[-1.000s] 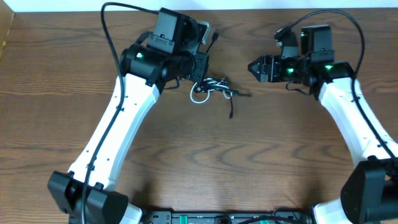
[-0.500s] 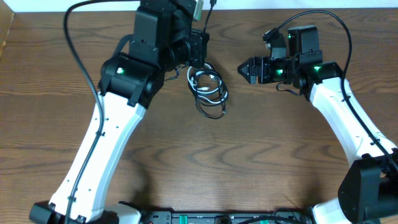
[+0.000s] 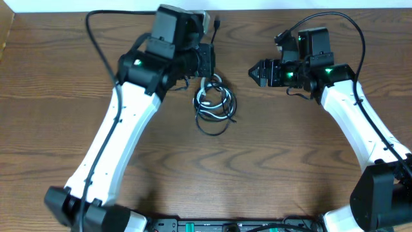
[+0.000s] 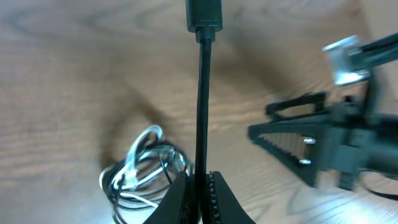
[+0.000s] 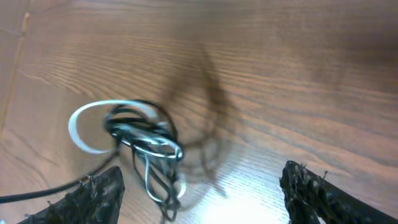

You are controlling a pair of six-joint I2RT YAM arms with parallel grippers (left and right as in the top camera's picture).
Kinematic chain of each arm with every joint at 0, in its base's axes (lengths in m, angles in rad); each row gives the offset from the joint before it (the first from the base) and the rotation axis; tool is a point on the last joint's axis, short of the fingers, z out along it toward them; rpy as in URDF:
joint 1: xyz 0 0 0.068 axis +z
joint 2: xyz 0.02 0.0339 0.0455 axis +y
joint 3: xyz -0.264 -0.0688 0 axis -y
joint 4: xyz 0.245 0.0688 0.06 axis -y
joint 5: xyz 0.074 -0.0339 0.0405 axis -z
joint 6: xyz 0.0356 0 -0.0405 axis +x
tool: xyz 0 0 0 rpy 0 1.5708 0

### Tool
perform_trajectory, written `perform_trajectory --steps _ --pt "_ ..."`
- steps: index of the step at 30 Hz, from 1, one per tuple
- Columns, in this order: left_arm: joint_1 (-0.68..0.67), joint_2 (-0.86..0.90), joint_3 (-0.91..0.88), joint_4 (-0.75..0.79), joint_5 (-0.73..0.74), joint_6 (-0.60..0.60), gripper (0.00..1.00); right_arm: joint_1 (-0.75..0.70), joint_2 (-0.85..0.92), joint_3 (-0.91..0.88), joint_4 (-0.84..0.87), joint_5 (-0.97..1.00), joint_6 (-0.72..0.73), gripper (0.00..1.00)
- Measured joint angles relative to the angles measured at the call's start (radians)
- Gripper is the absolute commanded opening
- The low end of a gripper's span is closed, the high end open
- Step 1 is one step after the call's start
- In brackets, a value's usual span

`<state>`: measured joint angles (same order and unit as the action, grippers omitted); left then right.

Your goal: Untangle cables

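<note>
Cables [image 3: 214, 106] — looser loops than before

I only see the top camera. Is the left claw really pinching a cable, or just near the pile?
Observer: Pinching. Its wrist camera shows the left gripper shut on one black cable.
Operator: Where does that cable go?
Observer: Straight out from the fingers to a black plug at its end.
Operator: What about the other claw?
Observer: Its own camera shows the right gripper open, touching nothing; the tangled bundle with its white loop is ahead, between the fingertips in the picture.
</note>
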<state>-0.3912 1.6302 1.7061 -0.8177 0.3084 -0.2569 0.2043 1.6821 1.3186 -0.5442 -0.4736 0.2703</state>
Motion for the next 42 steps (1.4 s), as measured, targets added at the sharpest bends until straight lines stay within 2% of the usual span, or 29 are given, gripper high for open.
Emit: perform_trajectory --steps 15,19,20,22,24,26,28,34,39,42 --pt "-0.023 0.246 0.000 -0.044 -0.001 0.017 0.08 -0.036 0.000 0.000 -0.039 0.030 0.002 0.80" --pt "-0.050 0.276 0.000 -0.047 -0.056 0.037 0.08 -0.045 0.000 0.000 -0.043 0.032 0.002 0.80" --pt "-0.055 0.279 0.000 -0.047 -0.074 0.042 0.15 -0.045 0.000 0.000 -0.043 0.034 0.002 0.80" --pt "-0.064 0.281 0.000 -0.045 -0.116 0.062 0.40 -0.045 0.000 0.000 -0.043 0.034 0.002 0.81" --pt "-0.066 0.280 0.000 -0.040 -0.145 0.063 0.57 -0.045 0.000 0.000 -0.043 0.034 0.002 0.81" --pt "-0.065 0.280 0.000 -0.035 -0.166 0.088 0.70 -0.045 0.000 0.000 -0.043 0.035 0.002 0.82" --pt "-0.065 0.276 0.000 -0.035 -0.183 0.097 0.73 -0.045 0.000 0.000 -0.043 0.035 0.003 0.82" --pt "-0.064 0.198 0.000 -0.040 -0.267 0.108 0.73 -0.045 0.000 0.000 -0.043 0.037 0.004 0.82" --pt "-0.045 0.138 0.000 -0.093 -0.309 0.117 0.60 -0.045 0.000 0.000 -0.045 0.037 0.004 0.83" --pt "-0.013 0.150 -0.005 -0.109 -0.316 0.124 0.60 -0.045 0.000 0.000 -0.045 0.037 0.004 0.83"
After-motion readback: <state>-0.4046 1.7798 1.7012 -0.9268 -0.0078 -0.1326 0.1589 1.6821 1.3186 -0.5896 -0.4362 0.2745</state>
